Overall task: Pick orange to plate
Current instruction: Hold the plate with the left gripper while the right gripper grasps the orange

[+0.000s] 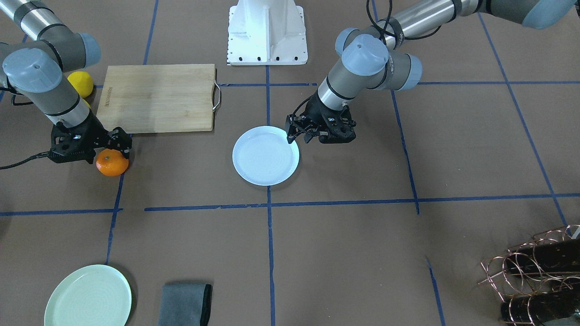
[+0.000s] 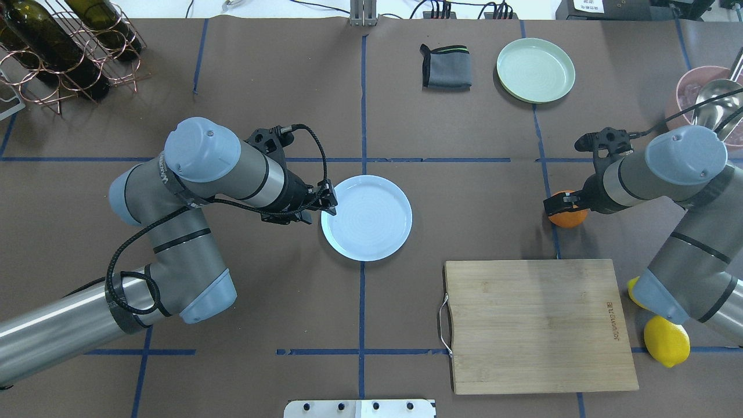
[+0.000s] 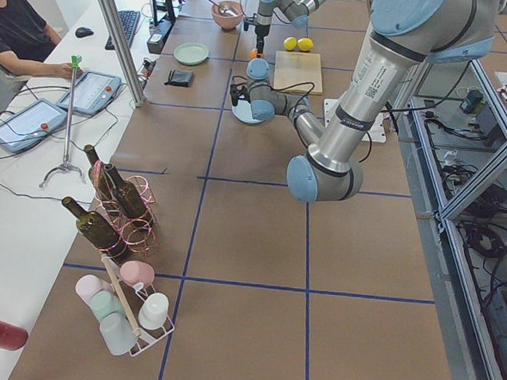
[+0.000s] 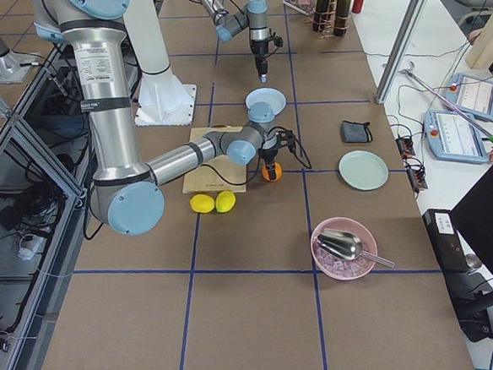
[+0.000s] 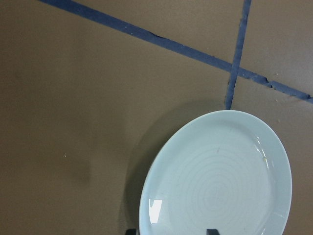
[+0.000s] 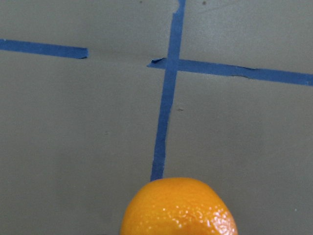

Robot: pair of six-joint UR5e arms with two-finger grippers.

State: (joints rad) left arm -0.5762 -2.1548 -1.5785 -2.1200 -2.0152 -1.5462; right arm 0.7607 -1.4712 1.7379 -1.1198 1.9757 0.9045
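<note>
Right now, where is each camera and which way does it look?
Front-facing: across the table, looking down at the robot's base; both arms, left gripper by the plate.
Overhead: behind the robot, looking forward and down; both arms, right gripper at the orange.
Exterior left: table's end, looking along it; left arm nearest.
Exterior right: opposite end; right arm nearest.
Left wrist: down onto the plate; fingertips at bottom edge.
Right wrist: down onto the orange; no gripper shows.
Front-facing and overhead share the cutting board, mirrored.
</note>
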